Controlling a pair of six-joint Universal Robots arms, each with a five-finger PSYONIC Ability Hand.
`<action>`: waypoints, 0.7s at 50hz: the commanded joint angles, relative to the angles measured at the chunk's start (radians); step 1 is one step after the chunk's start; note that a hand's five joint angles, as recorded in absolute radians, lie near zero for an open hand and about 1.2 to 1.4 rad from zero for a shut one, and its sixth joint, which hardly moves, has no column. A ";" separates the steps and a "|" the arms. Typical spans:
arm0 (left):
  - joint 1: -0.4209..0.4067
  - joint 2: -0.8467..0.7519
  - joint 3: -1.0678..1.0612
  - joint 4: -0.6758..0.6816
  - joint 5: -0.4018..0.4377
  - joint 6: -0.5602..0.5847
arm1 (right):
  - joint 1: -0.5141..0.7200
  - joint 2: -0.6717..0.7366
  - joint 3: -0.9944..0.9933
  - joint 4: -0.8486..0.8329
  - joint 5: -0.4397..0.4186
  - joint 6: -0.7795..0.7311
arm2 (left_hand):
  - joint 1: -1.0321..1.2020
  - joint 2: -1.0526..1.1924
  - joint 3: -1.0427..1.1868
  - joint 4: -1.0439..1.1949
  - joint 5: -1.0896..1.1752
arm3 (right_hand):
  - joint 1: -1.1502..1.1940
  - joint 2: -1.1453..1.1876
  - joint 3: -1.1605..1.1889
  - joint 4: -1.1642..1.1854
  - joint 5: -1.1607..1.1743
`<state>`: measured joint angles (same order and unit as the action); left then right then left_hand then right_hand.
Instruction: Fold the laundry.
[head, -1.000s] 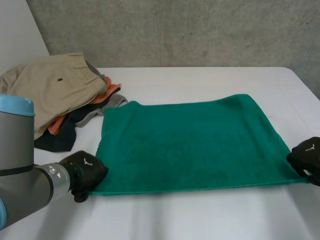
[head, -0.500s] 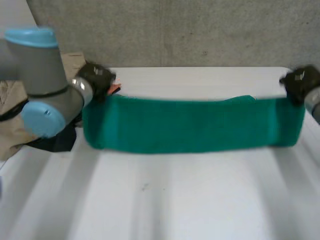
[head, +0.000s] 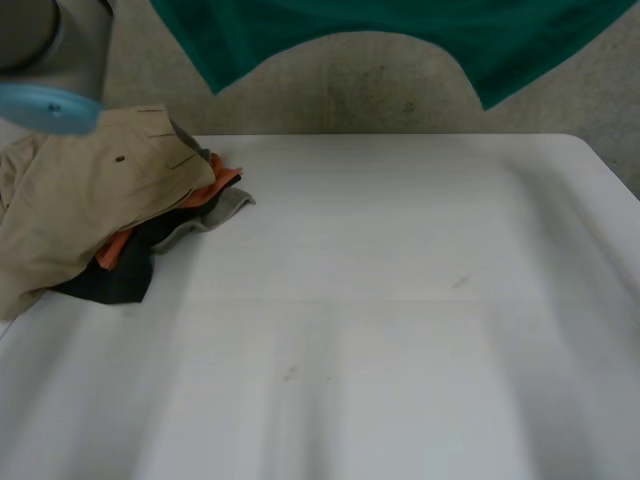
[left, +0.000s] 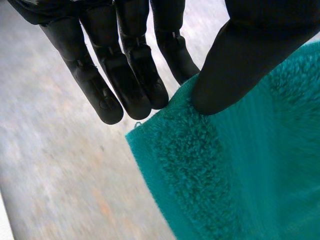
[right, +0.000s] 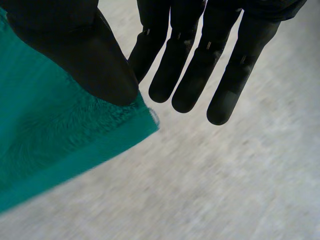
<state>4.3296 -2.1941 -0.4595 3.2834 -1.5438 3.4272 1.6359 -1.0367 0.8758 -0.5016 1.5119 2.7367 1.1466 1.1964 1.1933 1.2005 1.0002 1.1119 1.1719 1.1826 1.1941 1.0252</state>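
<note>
A green towel (head: 420, 25) hangs high above the white table (head: 400, 320), its lower edge sagging in an arch in the head view. My left hand (left: 150, 65) pinches one corner of the towel (left: 235, 170) between its thumb and straight fingers. At the opposite corner, the towel (right: 55, 140) is pinched the same way by my right hand (right: 165, 55). My left arm (head: 50, 60) rises at the head view's upper left.
A pile of clothes (head: 100, 200) lies at the table's far left: tan trousers on top, with orange, grey and black pieces under them. A concrete wall (head: 380, 90) stands behind the table.
Both hands have lifted the towel off the table, from flat a second ago to hanging high above it now. The hands have risen out of the top of the head view.
</note>
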 joint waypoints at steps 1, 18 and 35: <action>-0.001 -0.010 -0.220 -0.005 0.011 0.015 | -0.007 0.015 0.138 0.081 -0.047 -0.011 | 0.250 0.200 0.203 0.196 0.221 | 0.284 0.224 0.214 0.202 0.196; -0.013 0.102 -0.783 -0.137 0.047 0.217 | -0.099 -0.032 0.571 0.293 -0.145 -0.218 | 0.250 0.200 0.203 0.196 0.221 | 0.284 0.224 0.214 0.202 0.196; -0.110 0.445 -1.133 -0.694 -0.039 0.425 | -0.295 -0.399 0.815 0.920 -0.257 -0.824 | 0.250 0.200 0.203 0.196 0.221 | 0.284 0.224 0.214 0.202 0.196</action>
<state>4.2543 -1.8171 -1.5337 2.6842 -1.5725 3.8284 1.3768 -1.3517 1.6400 0.3182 1.3029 2.0747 1.1466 1.1964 1.1933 1.2006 1.0003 1.1119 1.1719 1.1826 1.1942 1.0252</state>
